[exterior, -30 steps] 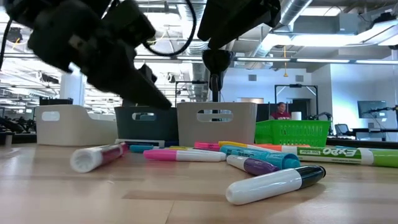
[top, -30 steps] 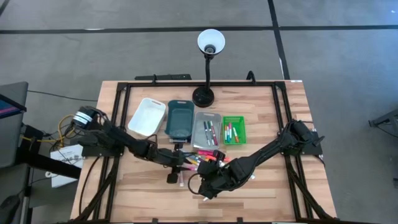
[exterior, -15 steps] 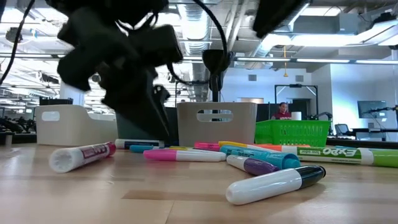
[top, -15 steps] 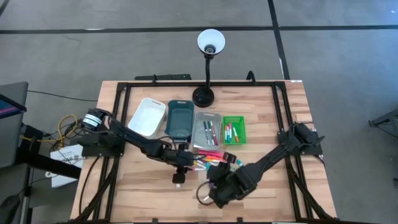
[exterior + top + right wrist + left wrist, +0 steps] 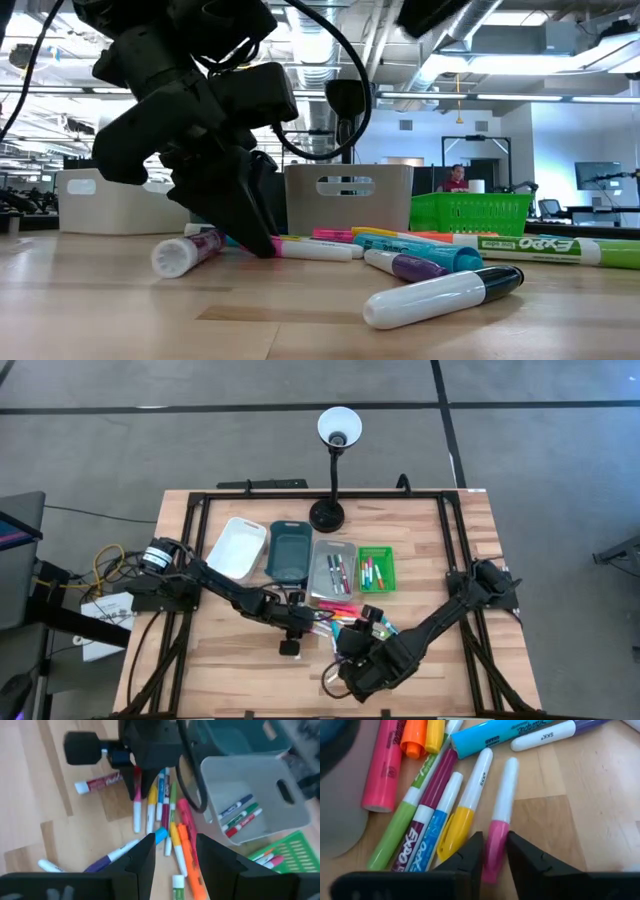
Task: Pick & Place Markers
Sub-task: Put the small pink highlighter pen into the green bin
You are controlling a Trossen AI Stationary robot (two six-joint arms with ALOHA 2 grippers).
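Note:
Loose markers (image 5: pixel 345 617) lie in a pile on the wooden table in front of the trays, and they fill the left wrist view (image 5: pixel 440 785). My left gripper (image 5: pixel 495 836) is down in the pile (image 5: pixel 262 245), shut on a white marker with a pink cap (image 5: pixel 500 815). A white marker with a red label (image 5: pixel 185 252) lies apart beside it. My right gripper (image 5: pixel 175 837) hovers open above the pile (image 5: pixel 362 623) and holds nothing. My left gripper pinches the pink cap end (image 5: pixel 496 827) of the white marker between its two fingers (image 5: pixel 470 852). The fingers come down slanting from the table's left side and lie across the marker. The marker lies flat on the table among the others.
Behind the pile stand a white tray (image 5: pixel 237 547), a dark teal tray (image 5: pixel 290 550), a grey tray holding markers (image 5: pixel 335 570) and a green basket holding markers (image 5: pixel 377 567). A black desk lamp (image 5: pixel 328 512) stands at the far edge. Bare wood lies toward the near edge.
My left gripper has moved down into the marker pile, its fingers tipping steeply onto the pink-capped marker. The red-labelled marker has slid and turned. My right gripper has risen and moved toward the table's right.

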